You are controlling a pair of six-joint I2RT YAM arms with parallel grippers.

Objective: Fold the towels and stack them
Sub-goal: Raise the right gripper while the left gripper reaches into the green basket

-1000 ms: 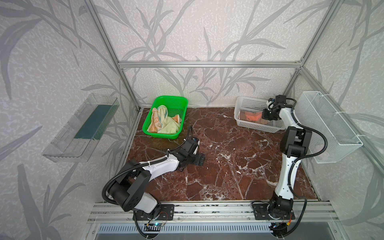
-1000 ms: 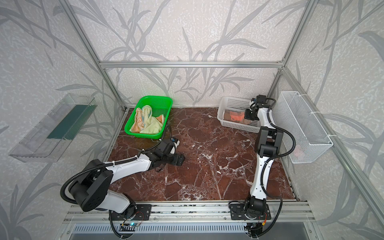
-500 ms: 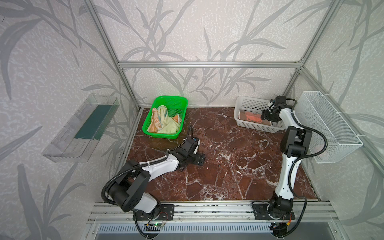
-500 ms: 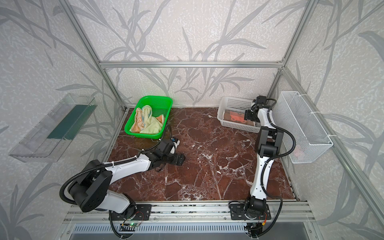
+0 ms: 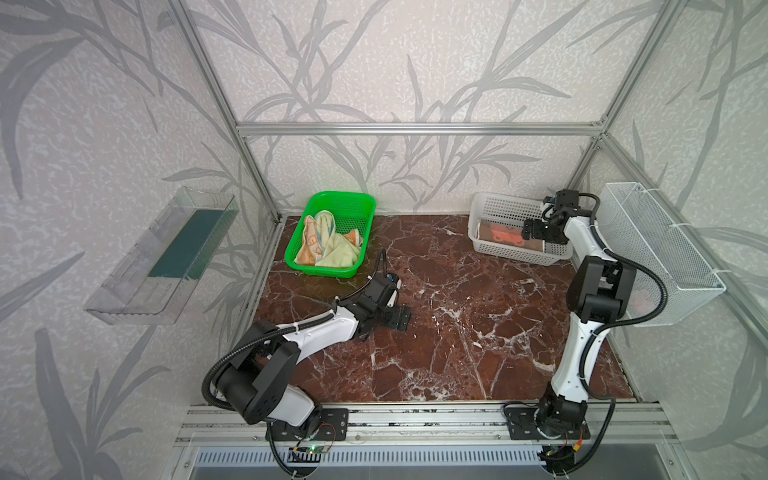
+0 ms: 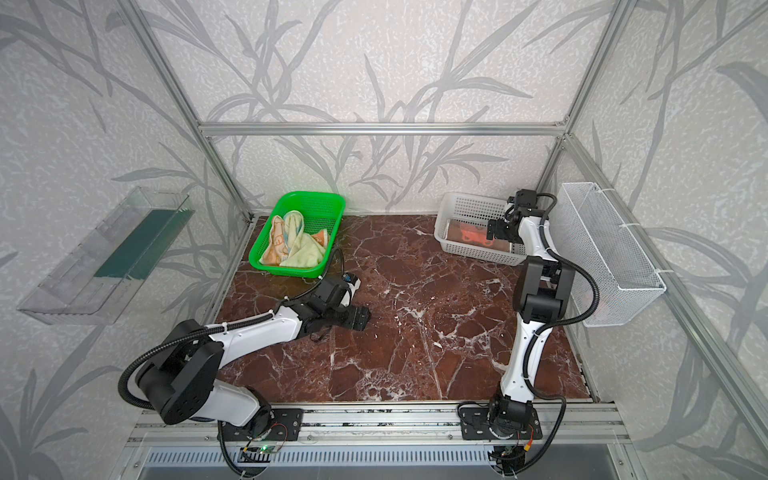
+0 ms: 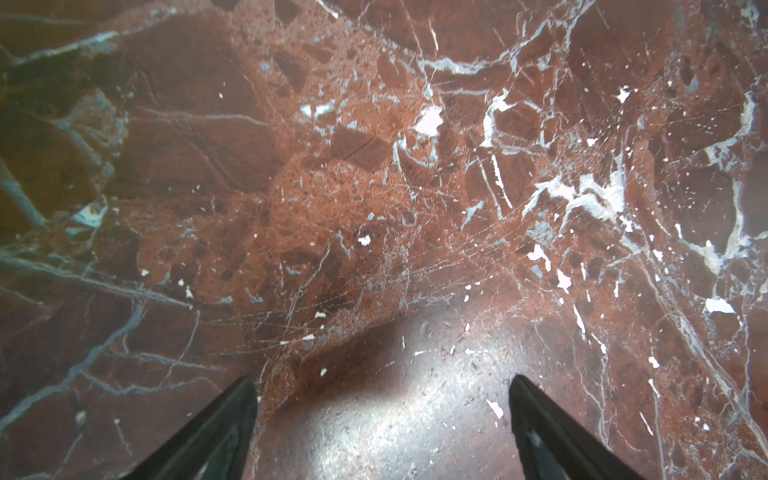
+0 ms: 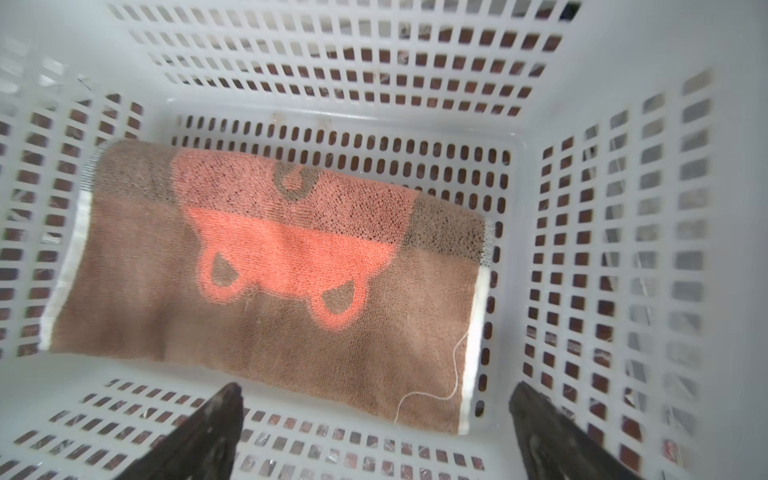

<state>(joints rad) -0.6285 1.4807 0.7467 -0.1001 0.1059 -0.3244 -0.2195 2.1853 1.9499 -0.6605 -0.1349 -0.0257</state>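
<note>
A folded towel (image 8: 270,270), brown with a salmon bear, lies flat on the floor of the white basket (image 8: 332,83); both top views show it (image 5: 505,237) (image 6: 473,235). My right gripper (image 8: 376,388) hangs open just above the towel's near edge, holding nothing, at the basket's right end (image 5: 536,230). A pale yellow towel (image 5: 338,253) and an orange-cream towel with cartoon faces (image 5: 309,245) lie crumpled in the green basket (image 5: 340,195). My left gripper (image 7: 382,379) stands open and empty low over bare marble, in front of the green basket (image 5: 401,320).
The white basket (image 5: 498,199) sits at the back right of the marble table (image 5: 457,332). A wire basket (image 5: 660,249) hangs on the right wall close to my right arm. A clear shelf (image 5: 166,249) hangs on the left wall.
My right gripper has opened and let go of the bear towel, which now rests in the white basket. The left arm has not moved.
</note>
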